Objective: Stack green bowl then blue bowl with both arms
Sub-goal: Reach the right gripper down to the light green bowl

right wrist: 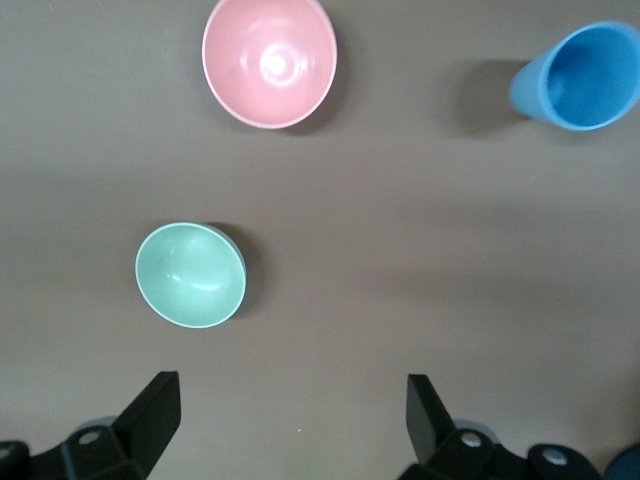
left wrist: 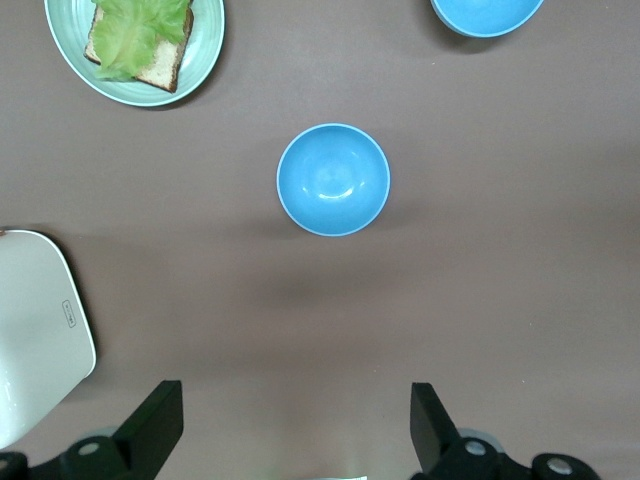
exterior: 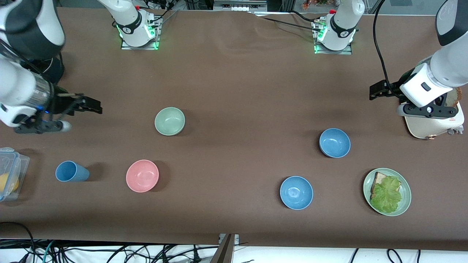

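The pale green bowl stands upright toward the right arm's end of the table. Two blue bowls sit toward the left arm's end: one farther from the front camera, the other nearer. My right gripper hangs open and empty over bare table, off to the side of the green bowl. Open and empty too, my left gripper hovers over the table between the farther blue bowl and a white appliance.
A pink bowl and a blue cup lie nearer the front camera than the green bowl. A green plate holds bread and lettuce. A white appliance and a clear lidded box sit at the table's ends.
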Tool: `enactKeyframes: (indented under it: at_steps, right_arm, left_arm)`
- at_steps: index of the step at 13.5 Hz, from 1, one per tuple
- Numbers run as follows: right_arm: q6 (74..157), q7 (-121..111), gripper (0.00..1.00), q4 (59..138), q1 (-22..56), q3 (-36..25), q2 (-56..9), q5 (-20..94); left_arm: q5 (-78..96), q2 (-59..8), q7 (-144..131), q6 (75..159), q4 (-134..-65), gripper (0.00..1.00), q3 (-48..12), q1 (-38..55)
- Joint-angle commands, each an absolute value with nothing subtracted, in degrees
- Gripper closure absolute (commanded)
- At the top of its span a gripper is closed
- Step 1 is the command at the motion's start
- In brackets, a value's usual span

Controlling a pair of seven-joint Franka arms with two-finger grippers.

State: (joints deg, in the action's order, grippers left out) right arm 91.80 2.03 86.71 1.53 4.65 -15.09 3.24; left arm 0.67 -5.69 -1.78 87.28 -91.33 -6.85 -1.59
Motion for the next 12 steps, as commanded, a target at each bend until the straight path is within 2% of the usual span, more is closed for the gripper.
enactKeyframes:
  at_steps: [1,3,6,7,8,12]
  right_arm:
    - [92.0,1.7,0.00,87.0,2.6,5.3,-13.9,5.2]
    - [101.5,2.2,0.00,94.9,3.4,5.6,-13.6,5.6]
    - [123.8,6.1,0.00,114.4,3.5,10.2,-10.9,7.0]
    - [129.1,6.8,0.00,118.3,3.5,12.0,-11.2,7.0]
    - [132.0,7.4,0.00,120.9,3.5,12.5,-11.3,7.0]
    - [133.9,7.6,0.00,125.8,3.7,12.5,-11.3,7.0]
  left_arm:
    - [2.0,-6.3,-0.3,86.4,-89.8,0.00,-6.9,-1.8]
    - [2.1,-6.3,-0.3,86.4,-89.7,0.00,-6.9,-1.8]
    - [2.1,-6.3,-0.2,86.3,-89.8,0.00,-6.9,-1.8]
    - [2.1,-6.3,-0.2,86.2,-89.9,0.00,-6.9,-1.8]
    - [2.0,-6.2,-0.2,86.1,-89.8,0.00,-6.9,-1.8]
    - [2.0,-6.2,-0.2,86.0,-89.8,0.00,-6.9,-1.8]
